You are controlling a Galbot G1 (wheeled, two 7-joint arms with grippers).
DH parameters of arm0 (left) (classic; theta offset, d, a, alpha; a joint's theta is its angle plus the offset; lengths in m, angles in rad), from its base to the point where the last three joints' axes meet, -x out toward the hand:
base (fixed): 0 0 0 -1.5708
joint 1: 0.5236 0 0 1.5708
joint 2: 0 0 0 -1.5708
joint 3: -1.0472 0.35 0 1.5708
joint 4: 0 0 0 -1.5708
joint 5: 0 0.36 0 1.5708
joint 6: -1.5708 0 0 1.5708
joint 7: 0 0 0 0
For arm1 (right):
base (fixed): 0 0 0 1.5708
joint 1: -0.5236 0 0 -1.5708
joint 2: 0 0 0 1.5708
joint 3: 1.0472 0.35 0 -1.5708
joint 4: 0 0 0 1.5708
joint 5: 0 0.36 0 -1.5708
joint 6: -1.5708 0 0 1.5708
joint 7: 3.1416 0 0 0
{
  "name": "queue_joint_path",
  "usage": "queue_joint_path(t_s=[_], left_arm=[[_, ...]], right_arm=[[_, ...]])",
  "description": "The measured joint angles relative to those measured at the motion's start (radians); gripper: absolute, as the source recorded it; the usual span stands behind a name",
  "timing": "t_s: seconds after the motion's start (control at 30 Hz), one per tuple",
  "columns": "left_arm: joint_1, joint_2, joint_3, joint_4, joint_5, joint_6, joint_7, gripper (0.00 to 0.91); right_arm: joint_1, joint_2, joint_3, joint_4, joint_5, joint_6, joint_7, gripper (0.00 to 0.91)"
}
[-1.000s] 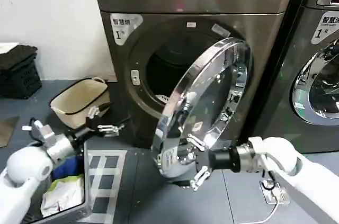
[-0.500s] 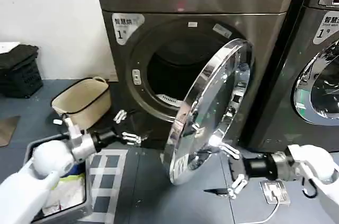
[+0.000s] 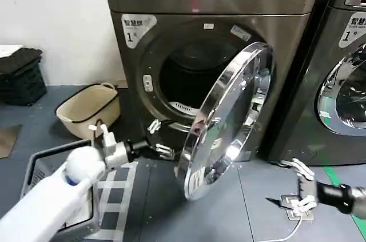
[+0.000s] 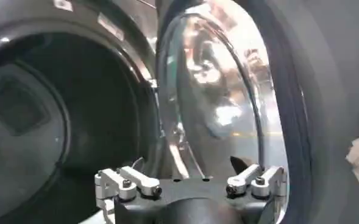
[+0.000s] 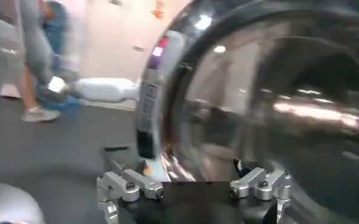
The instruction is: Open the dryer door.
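Note:
The dryer door (image 3: 229,117), a round porthole with a wide chrome rim, stands swung about halfway out from the dark dryer (image 3: 211,2), and the drum opening (image 3: 186,79) is exposed. My left gripper (image 3: 159,138) is open, low in front of the opening and just left of the door's lower rim, holding nothing. In the left wrist view the left gripper (image 4: 191,184) faces the door's inner side (image 4: 216,103) and the drum (image 4: 45,115). My right gripper (image 3: 294,185) is open, near the floor to the right of the door and apart from it. From the right wrist, the right gripper (image 5: 191,184) looks at the door's outer glass (image 5: 264,109).
A neighbouring machine (image 3: 343,82) stands close on the right. A beige basket (image 3: 88,107) sits left of the dryer, a black crate (image 3: 20,79) is farther left, and a grey bin (image 3: 37,165) is under my left arm. A white floor socket with cable (image 3: 293,210) lies below the right gripper.
The right gripper has left the door's lower rim and drawn back right and low. The left gripper has moved right, up to the door's edge. The door swung slightly wider.

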State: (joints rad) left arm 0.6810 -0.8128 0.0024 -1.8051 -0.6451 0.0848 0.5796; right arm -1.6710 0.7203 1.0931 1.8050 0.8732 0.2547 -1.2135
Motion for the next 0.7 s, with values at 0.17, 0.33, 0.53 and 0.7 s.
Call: queue_joint_path(t_s=[0.17,0.33,0.53,0.7], left_arm=[[-0.009,-0.02,0.021,0.01,0.012,-0.018,0.0,0.907],[-0.023,-0.04,0.04,0.017,0.056,-0.034,-0.003,0.907],[-0.041,-0.072,0.068,0.022,0.091,-0.037,-0.02,0.907],[-0.054,-0.105,0.088,0.034,0.108,-0.035,-0.036,0.907]], right_arm=[[-0.164,0.099,0.196,-0.014,0.003,0.042,0.04,0.907],[-0.279,0.202,0.329,-0.011,-0.019,0.088,0.153,0.907],[-0.36,0.318,0.458,-0.026,-0.083,0.092,0.321,0.907],[-0.398,0.385,0.54,-0.054,-0.195,0.071,0.506,0.907]])
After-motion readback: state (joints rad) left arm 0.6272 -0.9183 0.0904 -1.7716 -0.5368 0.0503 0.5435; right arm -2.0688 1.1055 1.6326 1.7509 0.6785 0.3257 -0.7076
